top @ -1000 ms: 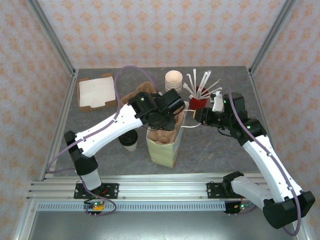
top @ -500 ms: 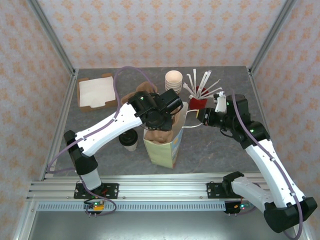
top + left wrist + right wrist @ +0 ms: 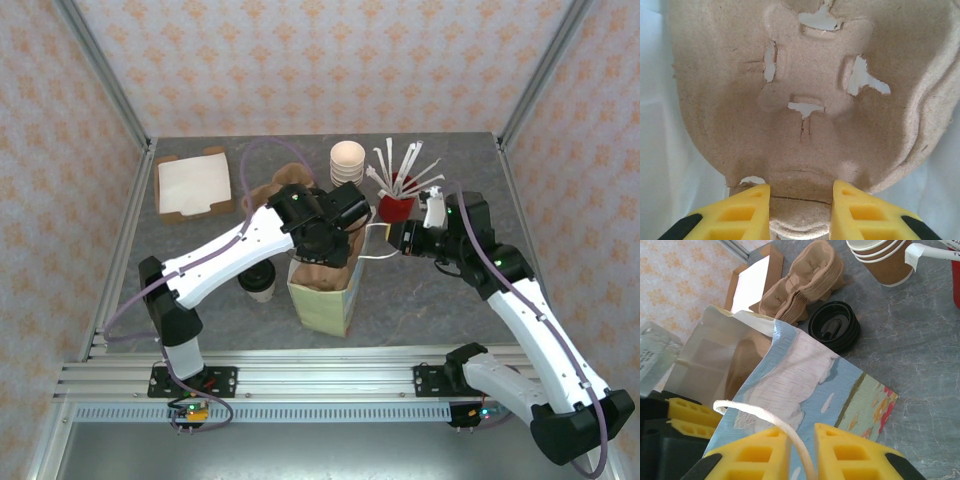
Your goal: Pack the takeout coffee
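Top external: left claw [image 3: 801, 194], pinching the pulp carrier [image 3: 805, 100], has eased lower into the bag [image 3: 325, 302], handle [image 3: 755, 410] pinched by right claw [image 3: 801, 434]; takeout coffee [image 3: 258, 282] at nine o'clock waits.

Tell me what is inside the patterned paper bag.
A brown moulded-pulp cup carrier sits in the mouth of the patterned paper bag, its edge between the left gripper's fingers. The bag's bottom is hidden beneath the carrier. The black-lidded brown paper cup stands outside, beside it.
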Available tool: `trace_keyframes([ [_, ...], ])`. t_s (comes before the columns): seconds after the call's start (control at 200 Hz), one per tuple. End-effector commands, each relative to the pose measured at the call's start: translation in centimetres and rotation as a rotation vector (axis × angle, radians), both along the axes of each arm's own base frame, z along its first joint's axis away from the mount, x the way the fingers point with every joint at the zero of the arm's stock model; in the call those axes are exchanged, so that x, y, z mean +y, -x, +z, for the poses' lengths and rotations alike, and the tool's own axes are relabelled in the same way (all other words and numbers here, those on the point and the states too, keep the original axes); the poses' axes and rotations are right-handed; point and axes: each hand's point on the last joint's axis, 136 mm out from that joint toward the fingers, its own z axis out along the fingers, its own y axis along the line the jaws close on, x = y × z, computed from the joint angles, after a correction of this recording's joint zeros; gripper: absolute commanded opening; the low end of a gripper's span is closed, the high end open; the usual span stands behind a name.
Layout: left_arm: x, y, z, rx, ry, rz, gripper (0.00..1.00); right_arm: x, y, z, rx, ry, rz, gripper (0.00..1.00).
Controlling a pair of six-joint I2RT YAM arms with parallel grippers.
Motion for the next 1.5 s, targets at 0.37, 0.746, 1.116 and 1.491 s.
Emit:
trace_keyframes([
  [0.37,0.2,-0.7,-2.1,0.015,-0.068,-0.044,0.28,-0.8,-0.7,0.9,-0.061,0.04,-0.047,0.49],
  [0.746,-0.4,-0.6,-4.7,0.05,-0.089,-0.111,0.28,-1.9,-0.5,1.9,-0.092,0.08,-0.086,0.61],
  [1.116,-0.3,-0.9,-7.1,0.089,-0.12,-0.132,0.28,-2.2,-0.5,2.3,-0.104,0.094,-0.092,0.66],
  [1.491,-1.3,-1.3,-10.1,0.129,-0.121,-0.141,0.28,-2.5,-0.6,3.5,-0.132,0.09,-0.114,0.79],
])
